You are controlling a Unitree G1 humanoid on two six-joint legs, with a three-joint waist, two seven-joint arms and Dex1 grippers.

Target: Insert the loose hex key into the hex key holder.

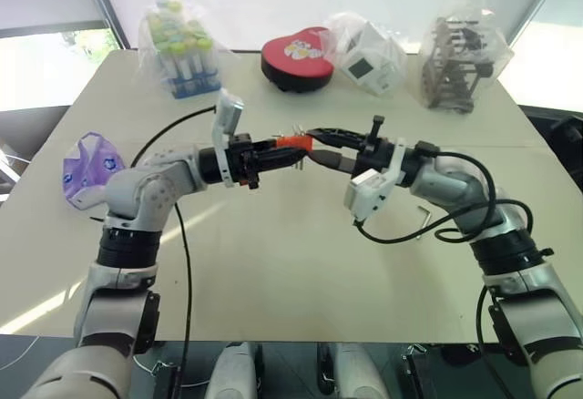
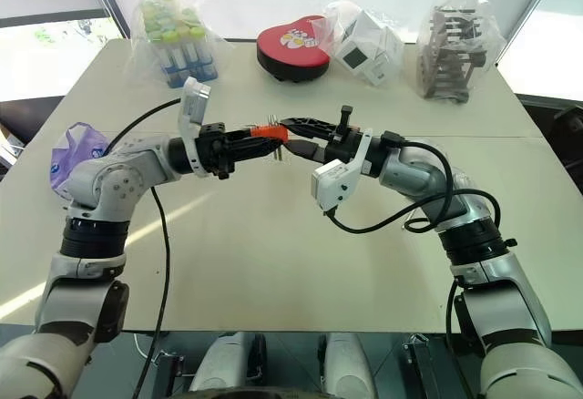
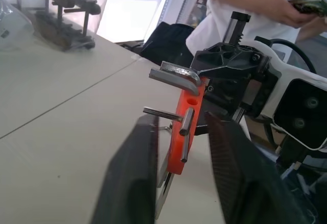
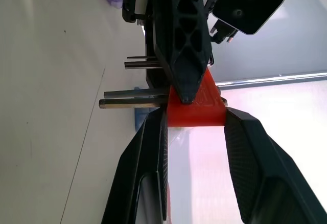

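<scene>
Over the table (image 1: 273,271), the holder (image 1: 293,143) hangs clamped in your right gripper, with your left gripper (image 1: 290,155) closing around it. The key (image 1: 424,214) lies by your right arm. If both arms pull, the holder can twist out.

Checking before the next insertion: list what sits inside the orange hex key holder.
The hex key holder carries several short metal keys in its holes, two bent keys at its end, plus one empty hole. Holes hidden between the left gripper fingers cannot be seen.
</scene>
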